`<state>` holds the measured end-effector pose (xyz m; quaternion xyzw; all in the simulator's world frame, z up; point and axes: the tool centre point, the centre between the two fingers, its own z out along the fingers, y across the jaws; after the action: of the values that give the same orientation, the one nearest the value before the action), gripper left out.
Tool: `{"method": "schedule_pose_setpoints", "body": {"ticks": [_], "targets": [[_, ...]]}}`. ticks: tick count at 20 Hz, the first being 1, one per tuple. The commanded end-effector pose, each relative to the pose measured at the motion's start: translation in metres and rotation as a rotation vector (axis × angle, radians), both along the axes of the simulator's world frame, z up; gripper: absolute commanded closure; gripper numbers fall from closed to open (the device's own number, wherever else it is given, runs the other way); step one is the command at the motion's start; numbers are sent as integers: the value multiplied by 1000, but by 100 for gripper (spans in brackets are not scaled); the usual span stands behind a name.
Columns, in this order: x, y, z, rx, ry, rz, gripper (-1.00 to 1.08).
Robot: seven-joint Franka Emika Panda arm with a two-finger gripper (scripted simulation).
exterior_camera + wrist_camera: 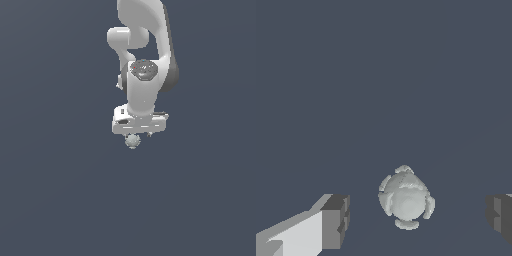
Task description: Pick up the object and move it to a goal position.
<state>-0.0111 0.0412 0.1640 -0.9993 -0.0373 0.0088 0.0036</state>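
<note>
The object (pixel 405 198) is a tiny pale grey-white ball with small bumps around it. In the wrist view it lies between the two fingers, one finger (pixel 333 221) on one side and the other (pixel 500 217) on the far side, with clear gaps to both. My gripper (pixel 416 220) is open around it and touches nothing. In the exterior view the object (pixel 132 141) shows just below the white hand (pixel 139 122), whose fingers are hidden behind it.
A plain dark blue-grey surface (pixel 60 190) fills everything around the arm. The white arm (pixel 145 45) rises toward the top of the exterior view.
</note>
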Motion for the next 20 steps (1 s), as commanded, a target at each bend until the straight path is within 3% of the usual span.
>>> {"method": "schedule_pose_setpoints", "body": {"ticks": [1, 10, 20], "targets": [[0, 0, 0, 0, 0, 0, -92], [-7, 8, -6, 28, 20, 5, -92], [-9, 6, -10, 26, 17, 42, -92]]}}
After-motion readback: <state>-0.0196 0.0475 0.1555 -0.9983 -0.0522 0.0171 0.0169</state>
